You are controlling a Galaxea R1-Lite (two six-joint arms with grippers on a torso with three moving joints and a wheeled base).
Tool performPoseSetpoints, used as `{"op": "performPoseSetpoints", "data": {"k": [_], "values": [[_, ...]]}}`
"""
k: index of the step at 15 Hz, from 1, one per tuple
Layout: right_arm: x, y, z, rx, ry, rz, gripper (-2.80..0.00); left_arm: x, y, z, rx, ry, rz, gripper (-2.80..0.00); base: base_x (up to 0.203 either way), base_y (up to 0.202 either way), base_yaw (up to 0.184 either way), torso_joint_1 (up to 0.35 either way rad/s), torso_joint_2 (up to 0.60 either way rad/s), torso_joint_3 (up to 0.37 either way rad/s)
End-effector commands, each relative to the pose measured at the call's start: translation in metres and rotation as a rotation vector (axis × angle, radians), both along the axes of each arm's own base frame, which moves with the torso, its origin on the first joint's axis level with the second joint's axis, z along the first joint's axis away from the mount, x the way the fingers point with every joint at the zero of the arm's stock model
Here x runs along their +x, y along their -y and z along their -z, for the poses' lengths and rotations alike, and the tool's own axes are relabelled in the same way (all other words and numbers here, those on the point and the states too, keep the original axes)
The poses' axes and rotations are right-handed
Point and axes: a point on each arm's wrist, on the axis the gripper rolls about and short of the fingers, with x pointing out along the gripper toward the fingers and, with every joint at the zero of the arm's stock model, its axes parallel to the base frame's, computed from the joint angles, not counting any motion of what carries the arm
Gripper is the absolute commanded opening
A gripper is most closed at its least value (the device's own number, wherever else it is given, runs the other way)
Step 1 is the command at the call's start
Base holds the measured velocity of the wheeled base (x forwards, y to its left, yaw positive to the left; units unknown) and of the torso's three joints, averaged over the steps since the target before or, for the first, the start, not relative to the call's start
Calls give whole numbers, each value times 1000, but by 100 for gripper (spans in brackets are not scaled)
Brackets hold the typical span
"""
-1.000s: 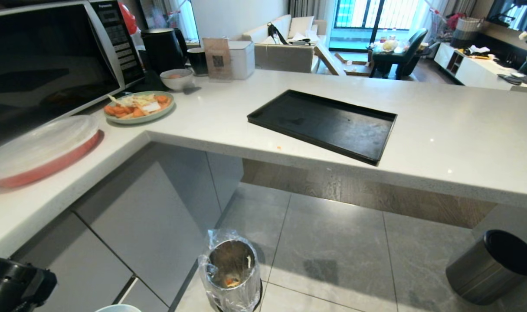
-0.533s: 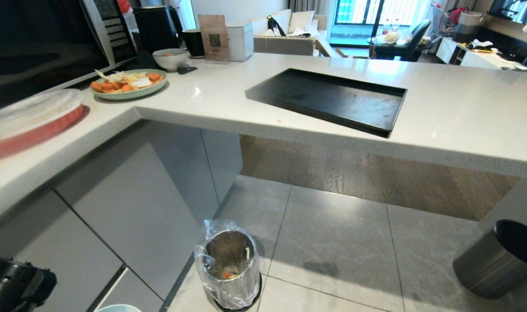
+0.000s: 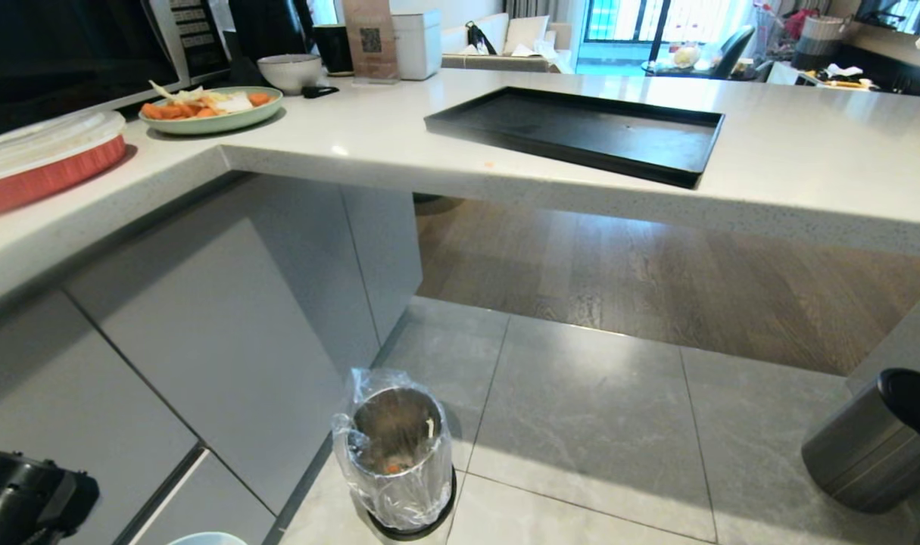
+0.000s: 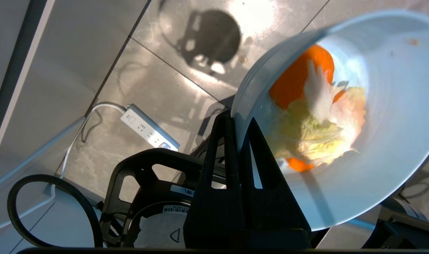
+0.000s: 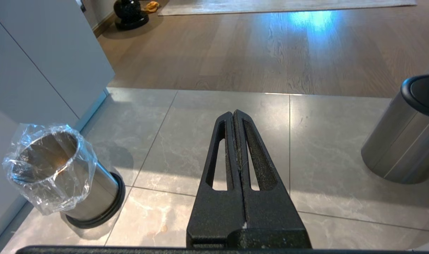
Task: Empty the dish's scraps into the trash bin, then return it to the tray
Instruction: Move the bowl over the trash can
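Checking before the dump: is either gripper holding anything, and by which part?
The left gripper is pinching the dish by its rim, with the scraps inside. The right gripper is shut on nothing.

No readable text: QR code on brown paper card (image 3: 370, 38), tiny illegible labels on black gripper mount (image 4: 165, 211).

The head view looks forward and down, level with the counter (image 3: 770, 151), over the floor. The right wrist view faces the floor from low down; both see the bin (image 3: 396, 454) (image 5: 59, 173). The left wrist view looks steeply down, close to the dish (image 4: 359, 116).
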Motion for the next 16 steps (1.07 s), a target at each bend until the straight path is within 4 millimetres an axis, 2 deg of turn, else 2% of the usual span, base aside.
{"op": "performPoseSetpoints", "data": {"k": [1,16], "values": [[0,0,0,0,-1,0,-280,-2,0,2,5,-10,-4,-280,0,0,0,0,0,0],[0,0,0,0,-1,0,-280,-10,-2,5,3,-11,-10,-280,0,0,0,7,23,25]]}}
